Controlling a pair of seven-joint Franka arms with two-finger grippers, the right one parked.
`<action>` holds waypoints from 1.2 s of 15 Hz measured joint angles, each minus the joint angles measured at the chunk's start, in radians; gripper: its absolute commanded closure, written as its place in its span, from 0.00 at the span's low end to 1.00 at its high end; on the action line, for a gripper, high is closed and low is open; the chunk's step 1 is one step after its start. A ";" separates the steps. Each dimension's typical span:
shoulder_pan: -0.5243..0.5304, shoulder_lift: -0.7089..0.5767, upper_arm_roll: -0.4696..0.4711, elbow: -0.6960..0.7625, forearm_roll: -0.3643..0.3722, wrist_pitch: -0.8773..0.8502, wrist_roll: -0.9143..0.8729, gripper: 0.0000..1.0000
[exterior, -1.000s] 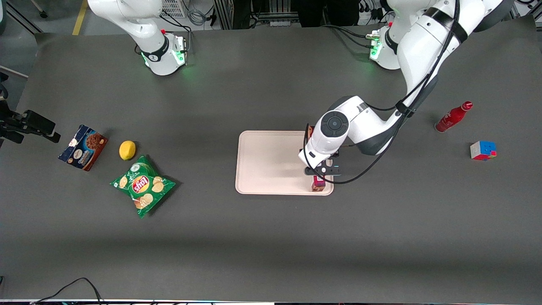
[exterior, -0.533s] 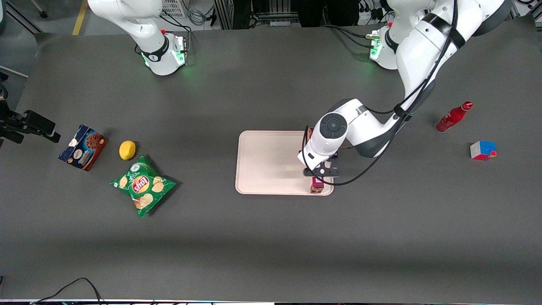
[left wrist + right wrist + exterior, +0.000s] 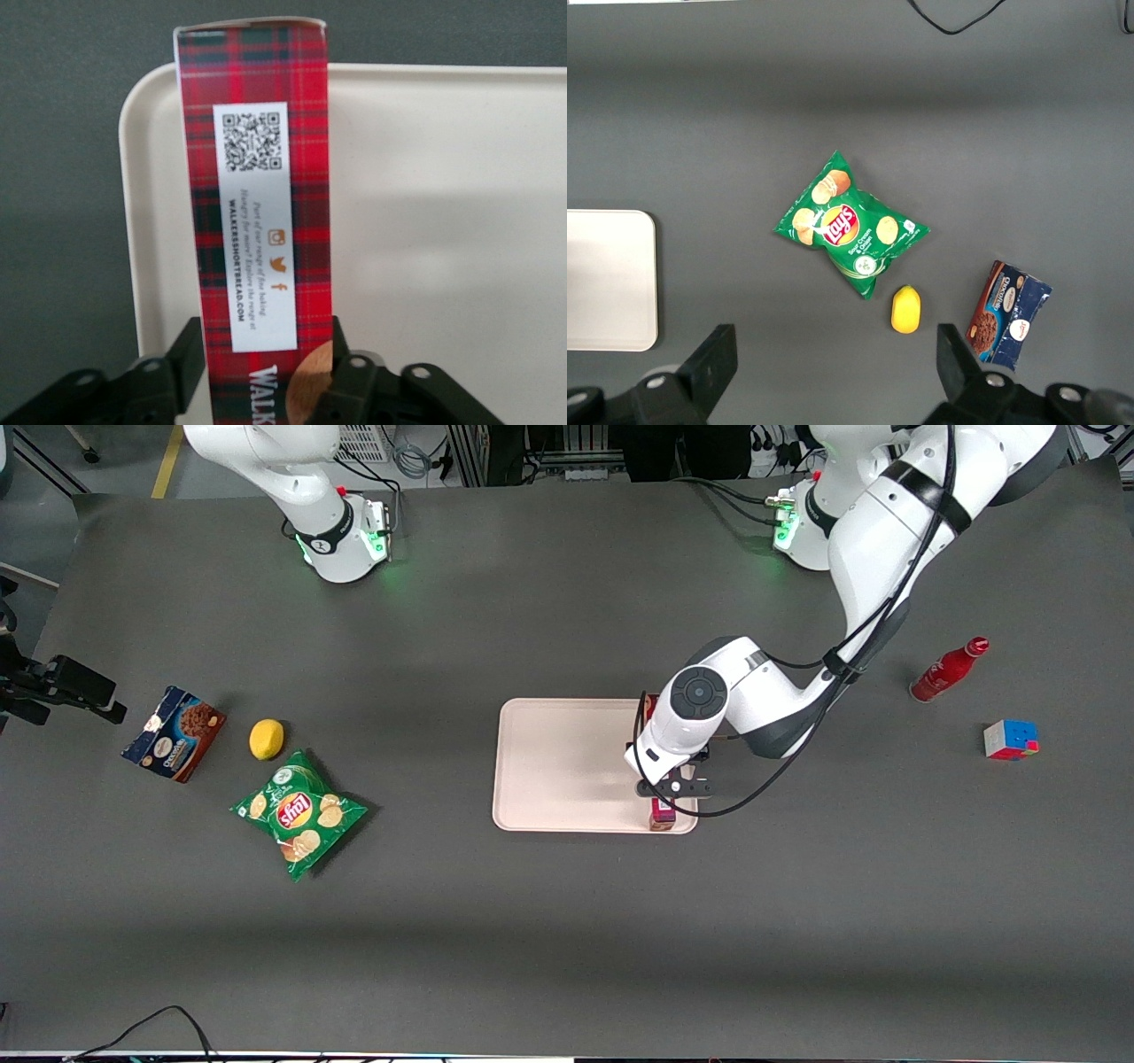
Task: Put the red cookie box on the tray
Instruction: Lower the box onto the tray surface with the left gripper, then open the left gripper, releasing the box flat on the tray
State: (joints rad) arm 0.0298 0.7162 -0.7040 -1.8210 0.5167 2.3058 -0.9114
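The red cookie box (image 3: 662, 813) is a long plaid carton with a white label (image 3: 252, 221). It lies lengthwise over the strip of the tray (image 3: 558, 766) nearest the working arm's end, its near end at the tray's near corner. My left gripper (image 3: 666, 788) is above the box, mostly hiding it in the front view. In the left wrist view the gripper (image 3: 266, 345) is opening around the carton, one black finger at each long side. The pale tray (image 3: 443, 221) spreads out beside the box. I cannot tell whether the box rests on the tray or hangs just above it.
Toward the working arm's end stand a red bottle (image 3: 948, 670) and a colour cube (image 3: 1010, 740). Toward the parked arm's end lie a green chips bag (image 3: 299, 812), a lemon (image 3: 266, 739) and a dark-blue cookie box (image 3: 174, 733).
The gripper and the red cookie box have hardly moved. The gripper has opened wider.
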 measured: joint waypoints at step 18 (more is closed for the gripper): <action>0.002 -0.099 -0.096 0.123 -0.024 -0.245 0.005 0.00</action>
State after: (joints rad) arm 0.0314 0.6173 -0.8004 -1.6976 0.4929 2.0605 -0.9060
